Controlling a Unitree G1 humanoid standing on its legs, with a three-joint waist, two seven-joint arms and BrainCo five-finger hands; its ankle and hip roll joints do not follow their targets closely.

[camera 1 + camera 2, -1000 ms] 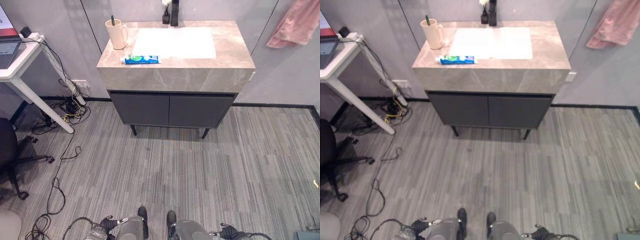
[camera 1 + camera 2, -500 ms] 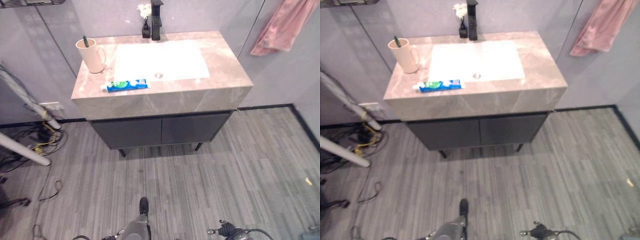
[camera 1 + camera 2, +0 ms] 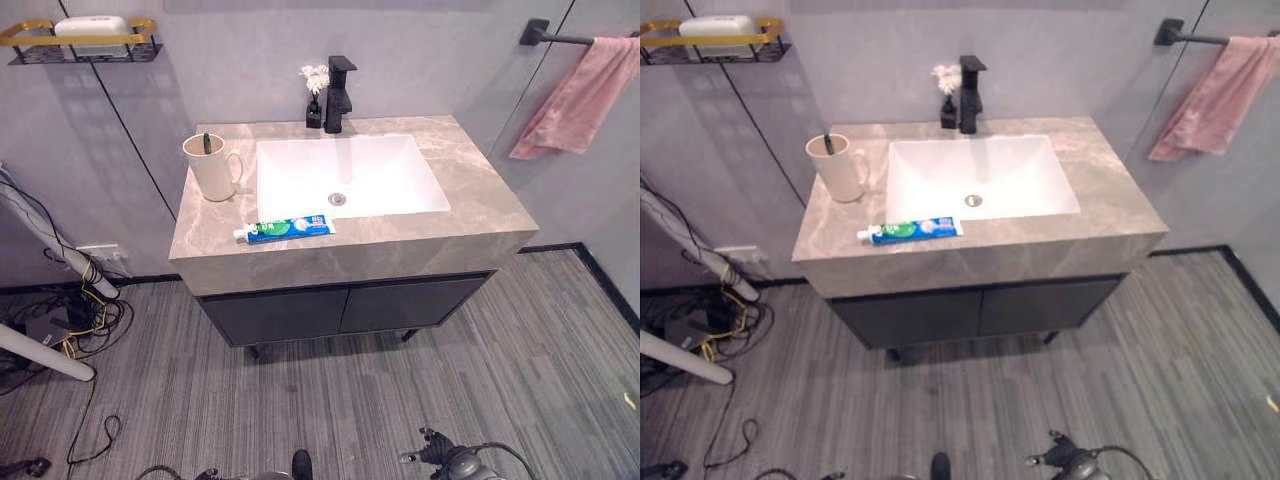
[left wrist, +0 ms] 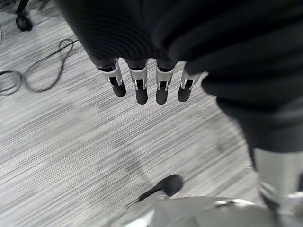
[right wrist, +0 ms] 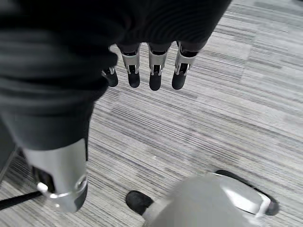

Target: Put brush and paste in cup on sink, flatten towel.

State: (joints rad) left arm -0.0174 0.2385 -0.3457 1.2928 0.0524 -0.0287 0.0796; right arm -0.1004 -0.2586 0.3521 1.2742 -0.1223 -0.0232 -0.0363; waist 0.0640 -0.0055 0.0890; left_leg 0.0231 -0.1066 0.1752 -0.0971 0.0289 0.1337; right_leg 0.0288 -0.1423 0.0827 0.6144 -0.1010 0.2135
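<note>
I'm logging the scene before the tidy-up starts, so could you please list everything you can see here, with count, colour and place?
Vanity: one, marbled beige top, dark doors, against the wall.
Basin: one, white, sunk into the top.
Tap: one, black, behind the basin.
Small vase: one, dark, with white flowers, left of the tap.
Cup: one, cream, on the top left of the basin.
Toothbrush: one, dark handle, standing in the cup.
Toothpaste: one tube, blue and green, lying at the front edge.
Towel: one, pink, bunched on a black rail at right.
Wall shelf: one, gold rim, upper left, holding a white item.
Left hand: fingers straight, over the floor.
Right hand: the same.
</note>
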